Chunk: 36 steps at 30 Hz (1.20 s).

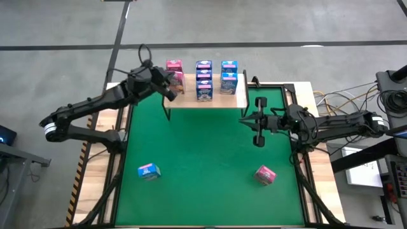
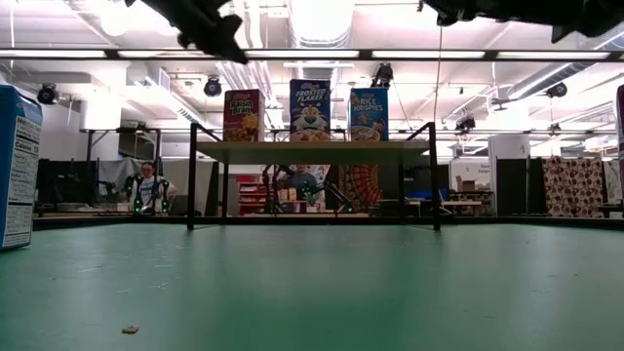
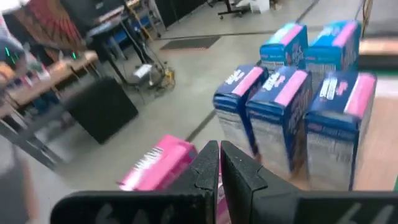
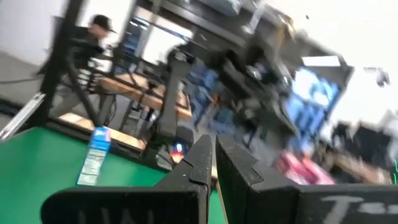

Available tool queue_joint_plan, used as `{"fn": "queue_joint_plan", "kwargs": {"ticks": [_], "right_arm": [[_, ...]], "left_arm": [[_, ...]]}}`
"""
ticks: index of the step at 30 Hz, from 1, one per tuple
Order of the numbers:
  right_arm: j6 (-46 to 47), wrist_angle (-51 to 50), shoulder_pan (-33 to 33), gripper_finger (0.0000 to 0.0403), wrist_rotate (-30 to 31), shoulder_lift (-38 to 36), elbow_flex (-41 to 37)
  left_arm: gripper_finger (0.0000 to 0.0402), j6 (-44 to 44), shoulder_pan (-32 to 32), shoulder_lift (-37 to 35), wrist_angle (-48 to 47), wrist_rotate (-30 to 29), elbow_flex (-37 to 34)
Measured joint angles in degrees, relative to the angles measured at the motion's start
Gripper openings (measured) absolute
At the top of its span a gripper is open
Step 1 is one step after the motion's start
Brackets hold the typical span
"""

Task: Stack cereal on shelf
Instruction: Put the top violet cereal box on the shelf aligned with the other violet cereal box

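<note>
**Left arm at the shelf's end, two boxes still loose**

While the high view holds, the left gripper [image 1: 170, 84] hovers at the left end of the shelf [image 1: 236, 98], right by the pink cereal boxes [image 1: 174, 66]; blue cereal boxes [image 1: 203, 89] stand in rows on the plank; a stray blue box [image 1: 148, 170] and a stray pink box [image 1: 265, 174] lie on the green mat [image 1: 203, 152], well apart from the shelf; the right gripper [image 1: 259, 121] waits over the mat near the shelf's right end.

Low view now: three box fronts show on the shelf top, and a blue carton looms at the near left edge; both arms are dark shapes overhead.

Left wrist view: fingers [image 3: 205, 163] pressed together, nothing pinched; a pink box [image 3: 158, 165] sits just past them, blue boxes [image 3: 280, 102] packed beside it.

Right wrist view: fingers [image 4: 202, 163] also pressed together and empty; the stray blue box stands on the mat ahead.

Judging the step, the pink box looks set down; to do it well, lift the left arm straight clear so nothing tips, then spread the fingers wide before dropping onto a loose box.
</note>
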Motion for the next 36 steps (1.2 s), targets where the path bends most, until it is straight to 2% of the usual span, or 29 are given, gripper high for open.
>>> {"fn": "queue_joint_plan", "kwargs": {"ticks": [5,11,17,23,26,29,36], "right_arm": [[7.92,-12.22,-0.02,0.0012,7.72,1.32,6.49],[13.48,-18.89,-1.26,0.0009,15.49,9.16,15.03],[15.45,-32.16,-6.67,0.0009,15.85,19.26,30.86],[12.58,-43.58,-12.98,0.0009,15.36,31.14,47.96],[10.94,-48.56,-15.72,0.0009,12.78,37.13,55.94],[9.1,-52.66,-17.89,0.0009,10.13,42.68,63.6],[3.97,-61.63,-20.31,0.0009,7.9,54.2,81.59]], "left_arm": [[0.0,7.25,0.28,-2.99,-3.91,1.26,0.77],[0.0,10.35,2.62,-5.58,-4.98,7.41,-2.0],[0.0,11.54,5.86,-7.84,-4.07,8.08,-4.64],[0.0,13.89,9.21,-9.09,0.13,8.13,-7.57],[0.0,14.36,11.16,-9.07,0.85,8.43,-8.37],[0.0,14.43,13.29,-9.02,1.42,11.3,-9.32],[0.0,14.37,16.05,-8.9,2.03,12.57,-12.35]]}}
